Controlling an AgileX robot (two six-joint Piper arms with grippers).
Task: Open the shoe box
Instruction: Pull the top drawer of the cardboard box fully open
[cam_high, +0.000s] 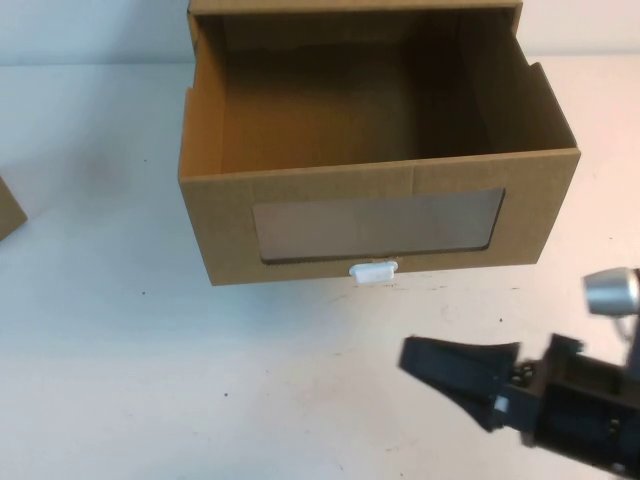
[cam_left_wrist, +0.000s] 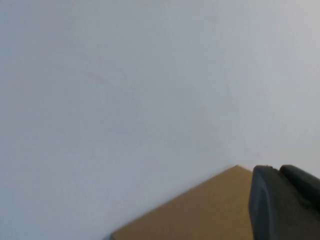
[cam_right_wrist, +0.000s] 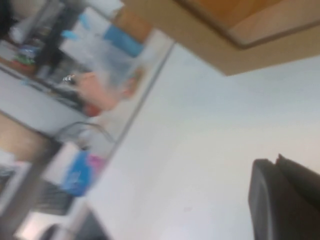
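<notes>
The brown cardboard shoe box (cam_high: 380, 215) stands at the back middle of the white table. Its drawer is slid out toward me and shows a bare inside. The drawer's front wall has a clear window and a small white pull tab (cam_high: 373, 270) at its lower edge. My right gripper (cam_high: 408, 356) is shut and holds nothing, low at the front right, a short way in front of the tab and apart from it. In the right wrist view the right gripper (cam_right_wrist: 276, 161) hangs over bare table with the box (cam_right_wrist: 225, 50) beyond. The left gripper (cam_left_wrist: 272, 170) is shut beside a brown cardboard corner (cam_left_wrist: 200, 210).
A corner of another cardboard piece (cam_high: 8, 210) pokes in at the table's left edge. White table (cam_high: 150, 360) stretches in front of the box. Room clutter (cam_right_wrist: 75, 90) shows past the table's edge in the right wrist view.
</notes>
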